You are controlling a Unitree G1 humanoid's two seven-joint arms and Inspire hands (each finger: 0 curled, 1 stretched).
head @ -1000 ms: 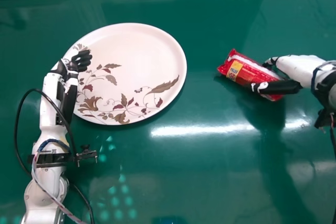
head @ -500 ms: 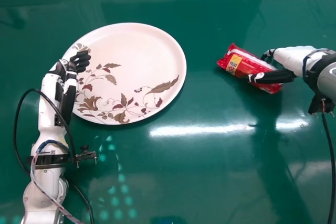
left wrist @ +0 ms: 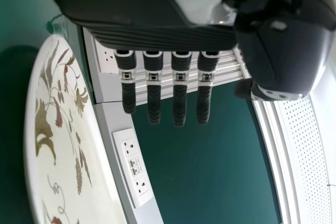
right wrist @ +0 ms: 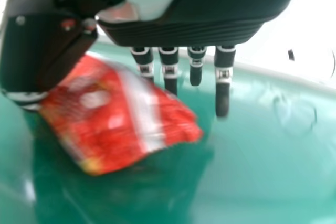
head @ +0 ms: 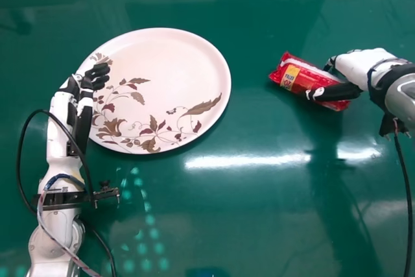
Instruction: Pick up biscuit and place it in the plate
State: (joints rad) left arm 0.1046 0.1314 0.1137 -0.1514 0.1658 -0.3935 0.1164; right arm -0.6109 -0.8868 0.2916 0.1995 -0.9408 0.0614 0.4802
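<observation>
Your biscuit packet (head: 290, 77) sits at about 2 o'clock in the head view, out at 3 o'clock from the plate (head: 168, 56) and well apart from it. It is a plump oblong of glossy, crinkled red film with a pale band and a yellow patch, slanting from 10 o'clock to 4 o'clock. Your right hand (head: 334, 92) pinches it near its 4 o'clock end, the smooth dark thumb across the near side and the fingers, fairly straight, at the far side. The plate, round, pale and shiny with a brown and maroon leaf pattern, lies at about 10 o'clock on the glossy green table (head: 259, 192). Your left hand (head: 98, 74) is at the plate's 9-to-10 o'clock rim, its ridged black fingers straight and slightly spread; it hovers above the plate without touching.
</observation>
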